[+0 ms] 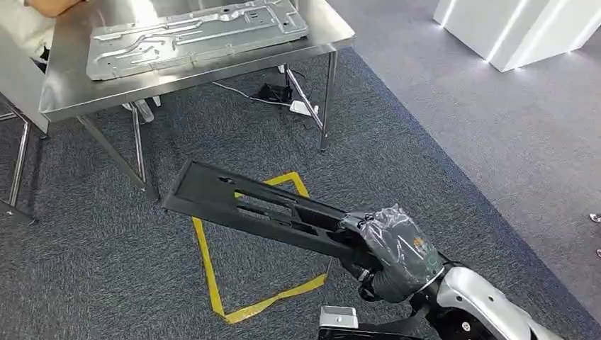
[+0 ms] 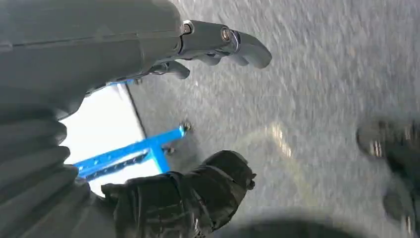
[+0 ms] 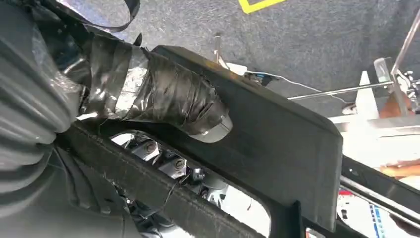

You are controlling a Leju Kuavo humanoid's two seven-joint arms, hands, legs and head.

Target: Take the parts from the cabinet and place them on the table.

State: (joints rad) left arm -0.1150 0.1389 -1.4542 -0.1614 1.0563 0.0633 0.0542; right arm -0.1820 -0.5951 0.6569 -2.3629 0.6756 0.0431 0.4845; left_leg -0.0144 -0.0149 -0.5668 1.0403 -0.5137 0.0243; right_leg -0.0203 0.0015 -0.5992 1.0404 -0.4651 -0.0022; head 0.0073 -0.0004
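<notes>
**Carry leg: one black part in right hand, table not reached yet**

Right hand (image 1: 393, 249): I'm seeing the fingers, wrapped in crinkled dark film, clamping on the near end of the long flat black plastic panel with slotted cut-outs (image 1: 248, 209). In the right wrist view the taped thumb (image 3: 168, 96) is pressing down on the panel's face (image 3: 277, 148). The panel is sticking out forward and to the left from the grip, hanging over the grey carpet (image 1: 85, 255), above the yellow tape square on the floor (image 1: 212, 283). It isn't touching anything else that I can see.

Left hand (image 2: 208, 49): fingers are sitting apart, holding nothing, pointing at the floor.

Step, as I'm reading it: transport, part out of the cabinet and heading for the stainless steel table (image 1: 64, 92). The table is standing ahead and to the left, well apart from the panel's far end.

Next move, my call: closing the distance, lifting the panel above the table edge, then setting it down flat. The free end is long, so I'm expecting it to swing; I'd keep it clear of the table legs.

Count:
- black panels: one, in hand
- stamped grey sheet-metal plates (image 1: 198, 35): one, lying flat on the table
- tables: two
- tape squares: one
- a person's arm (image 1: 53, 6) is resting at the table's far left corner
</notes>
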